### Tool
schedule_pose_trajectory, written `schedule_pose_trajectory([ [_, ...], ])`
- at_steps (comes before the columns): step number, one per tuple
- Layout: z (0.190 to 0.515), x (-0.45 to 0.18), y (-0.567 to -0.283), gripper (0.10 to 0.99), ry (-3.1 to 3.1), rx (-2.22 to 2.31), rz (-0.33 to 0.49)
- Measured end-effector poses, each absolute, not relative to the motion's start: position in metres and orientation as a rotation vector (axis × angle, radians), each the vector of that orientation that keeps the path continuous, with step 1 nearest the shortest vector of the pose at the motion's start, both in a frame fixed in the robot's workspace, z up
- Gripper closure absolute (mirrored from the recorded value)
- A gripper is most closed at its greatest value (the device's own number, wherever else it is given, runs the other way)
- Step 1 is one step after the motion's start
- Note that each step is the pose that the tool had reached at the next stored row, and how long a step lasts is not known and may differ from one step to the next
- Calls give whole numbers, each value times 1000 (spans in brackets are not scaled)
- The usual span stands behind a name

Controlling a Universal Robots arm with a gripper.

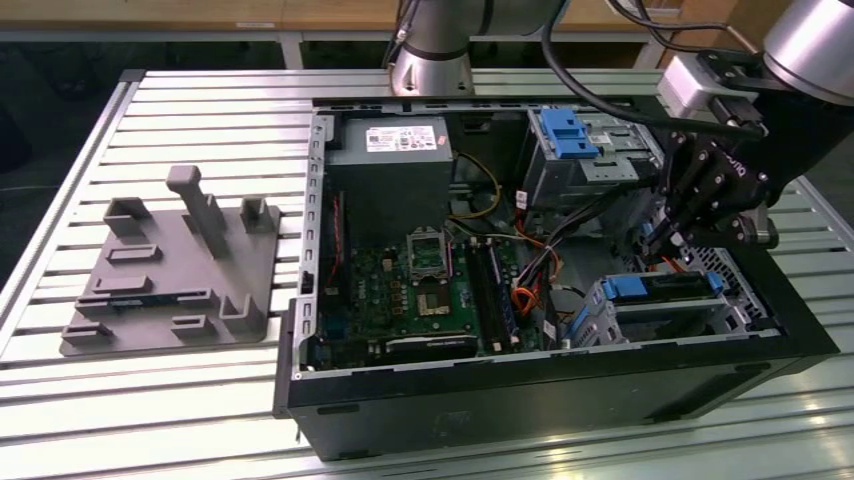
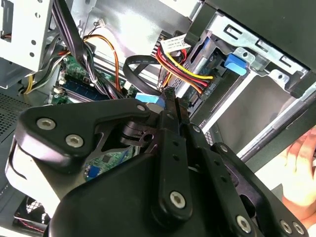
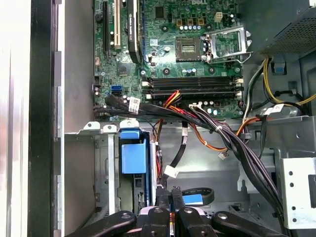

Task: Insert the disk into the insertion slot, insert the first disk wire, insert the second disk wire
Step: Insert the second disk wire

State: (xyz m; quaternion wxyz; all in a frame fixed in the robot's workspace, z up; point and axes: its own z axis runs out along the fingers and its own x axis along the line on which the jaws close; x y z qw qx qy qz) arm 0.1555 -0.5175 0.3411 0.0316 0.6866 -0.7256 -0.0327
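Observation:
The disk, silver in a bright blue carrier, sits inside the insertion slot, the low silver cage at the case's front corner on the exterior view's right. In both wrist views the disk's blue carrier shows in the cage. Red, yellow and black wires run into a black plug at the disk's end. My gripper hangs just above and behind the disk. Its fingers are shut on the end of a black flat wire with a blue tag.
A taller silver cage with a blue latch stands further back. The green motherboard and a bundle of black cables lie beside the gripper. A grey fixture plate rests on the slatted table. A person's hand is outside the case.

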Motion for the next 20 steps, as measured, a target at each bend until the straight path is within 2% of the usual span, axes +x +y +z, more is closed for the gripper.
schedule_pose_trajectory([
  [9, 347, 156, -519, 941, -2235, 2115, -101],
  [20, 350, 162, -534, 941, -2237, 2103, -110],
])
